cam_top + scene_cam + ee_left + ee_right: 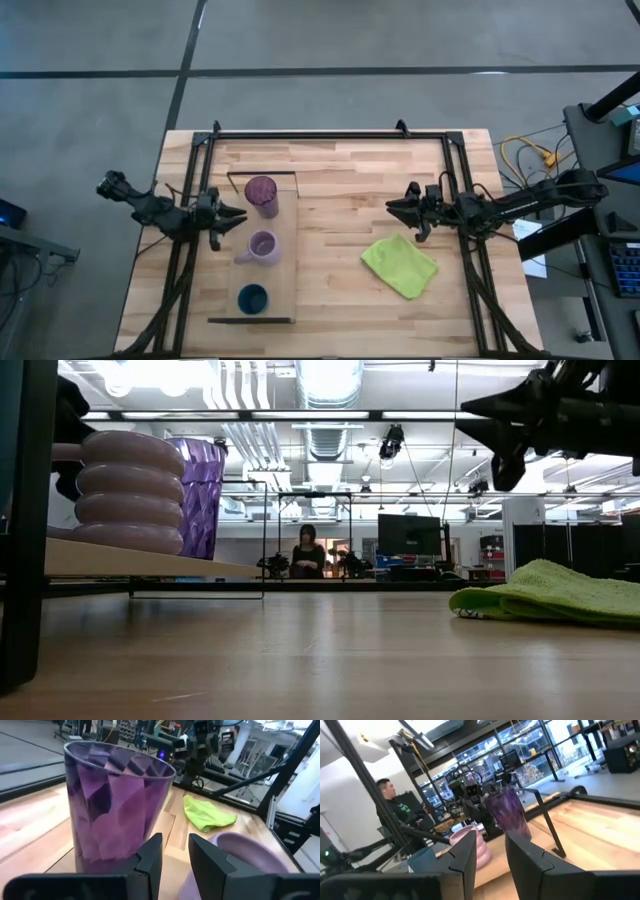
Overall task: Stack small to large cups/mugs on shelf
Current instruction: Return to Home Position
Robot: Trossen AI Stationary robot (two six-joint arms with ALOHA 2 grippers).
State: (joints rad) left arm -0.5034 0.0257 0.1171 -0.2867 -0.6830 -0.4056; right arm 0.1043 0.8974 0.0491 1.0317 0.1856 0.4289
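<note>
High view: long wooden shelf (285, 235) on the 9 o'clock half of the desk (350, 180), running from 12 to 6 o'clock. On it, in a row and apart: purple tumbler (262, 193) at the 12 o'clock end, lilac mug (262, 246) in the middle with its handle toward 9 o'clock, blue cup (252, 298) at the 6 o'clock end. At the shelf's 9 o'clock edge, level with the gap between tumbler and mug, left gripper (238, 217), fingers slightly spread, gripping nothing. At 3 o'clock of the shelf and well apart from it, right gripper (393, 208), pointing to 9 o'clock, also empty. At 6 o'clock of that gripper, green cloth (399, 264) lying flat.

Low view: mug and tumbler upright on the shelf at 9 o'clock, cloth at 3 o'clock, right gripper dark at 2 o'clock; far off in the room, a person (305, 550).

Left wrist view: narrow gap between the two fingers, tumbler close ahead, mug rim beside it.

Right wrist view: fingers likewise parted with nothing between; all three vessels on the shelf across the desk.
</note>
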